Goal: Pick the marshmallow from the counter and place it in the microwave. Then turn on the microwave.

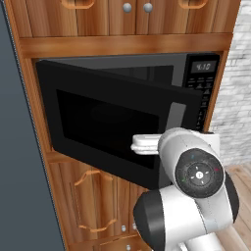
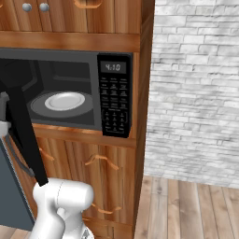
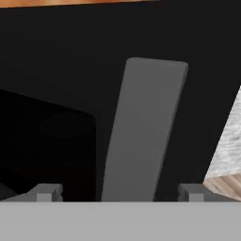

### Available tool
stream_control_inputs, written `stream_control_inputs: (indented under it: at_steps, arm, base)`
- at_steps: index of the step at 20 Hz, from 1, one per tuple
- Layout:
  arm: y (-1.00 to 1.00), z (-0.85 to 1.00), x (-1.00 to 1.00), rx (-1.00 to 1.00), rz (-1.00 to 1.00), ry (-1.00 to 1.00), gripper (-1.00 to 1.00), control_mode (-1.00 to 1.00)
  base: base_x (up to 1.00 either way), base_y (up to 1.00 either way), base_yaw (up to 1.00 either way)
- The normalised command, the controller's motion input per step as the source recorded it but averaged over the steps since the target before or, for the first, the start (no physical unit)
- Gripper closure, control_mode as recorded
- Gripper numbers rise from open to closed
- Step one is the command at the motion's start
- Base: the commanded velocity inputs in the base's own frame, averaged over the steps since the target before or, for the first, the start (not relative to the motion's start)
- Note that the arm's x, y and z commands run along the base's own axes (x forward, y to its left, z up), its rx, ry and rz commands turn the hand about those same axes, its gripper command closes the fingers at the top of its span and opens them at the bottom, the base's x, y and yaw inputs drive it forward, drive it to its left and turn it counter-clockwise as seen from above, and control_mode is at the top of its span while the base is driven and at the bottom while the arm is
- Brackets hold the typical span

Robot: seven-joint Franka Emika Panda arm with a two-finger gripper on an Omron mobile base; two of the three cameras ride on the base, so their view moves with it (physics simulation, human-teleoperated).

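The black microwave (image 1: 193, 78) sits built into wooden cabinetry with its door (image 1: 108, 122) swung partly open to the left. The door's grey vertical handle (image 3: 141, 132) stands close in front of my hand. My gripper (image 3: 120, 192) is open, one fingertip on each side of the handle with a gap at both. In the left base view my white hand (image 1: 146, 144) is in front of the door's handle. Inside the cavity lies a round white dish (image 2: 64, 101). The keypad (image 2: 114, 105) and lit display (image 2: 113, 67) face out on the right. The marshmallow and the counter are out of view.
Wooden cabinet doors with curved trim (image 2: 100, 161) run below the microwave, and knobbed cupboards (image 1: 127, 7) above. A white brick wall (image 2: 196, 88) and wooden floor (image 2: 186, 210) lie to the right. A tall dark grey panel (image 1: 19, 162) stands at the left.
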Motion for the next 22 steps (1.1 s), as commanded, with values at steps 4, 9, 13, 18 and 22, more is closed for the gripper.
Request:
stream_control_inputs:
  at_steps: [4, 9, 13, 18, 22]
  arm:
    - [0.0, 0.0, -0.5, 0.0, 0.0, -0.07, -1.0, -1.0]
    - [-0.06, 0.0, -0.56, -0.02, 0.01, -0.12, -1.0, -1.0]
    - [-0.27, 0.0, -0.34, -0.03, 0.05, -0.09, -1.0, -1.0]
    - [-0.38, 0.0, -0.2, -0.01, 0.09, -0.04, -1.0, -1.0]
    - [-0.41, -0.01, -0.21, 0.0, 0.13, 0.0, -1.0, -1.0]
  base:
    - [0.0, 0.0, 0.0]
    - [0.0, 0.0, 0.0]
    - [0.0, 0.0, 0.0]
    - [0.0, 0.0, 0.0]
    - [0.0, 0.0, 0.0]
